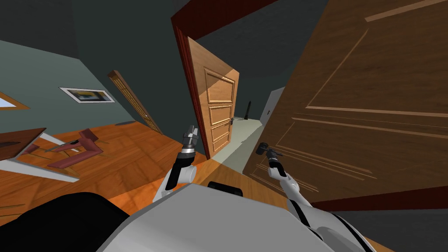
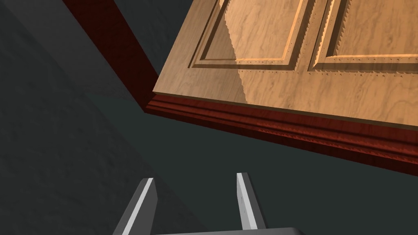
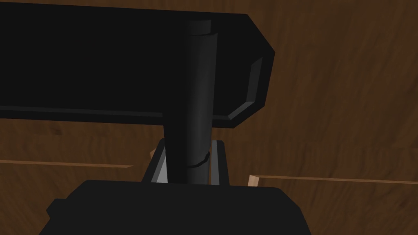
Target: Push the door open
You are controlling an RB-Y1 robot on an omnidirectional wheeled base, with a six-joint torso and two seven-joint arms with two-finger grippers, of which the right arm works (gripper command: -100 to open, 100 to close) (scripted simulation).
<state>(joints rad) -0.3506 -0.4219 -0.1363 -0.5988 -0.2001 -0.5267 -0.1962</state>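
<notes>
A large dark brown panelled door (image 1: 372, 100) stands close on my right, swung at an angle. Its black handle (image 1: 262, 148) sticks out near the door's edge, and my right gripper (image 1: 268, 154) is at it. In the right wrist view the handle's round stem (image 3: 196, 102) runs between the fingers (image 3: 160, 168), which press its sides under the black lever (image 3: 102, 61); the right gripper (image 3: 190, 163) is shut on it. My left gripper (image 1: 191, 131) is raised in front of me, open and holding nothing (image 2: 195, 179).
Ahead, a lighter wooden panelled door (image 1: 218, 109) hangs open in a dark red frame (image 1: 186, 78), with pale floor (image 1: 245, 131) beyond. Dark red furniture (image 1: 83, 148) lies on the orange wood floor at left. A picture (image 1: 87, 95) hangs on the grey wall.
</notes>
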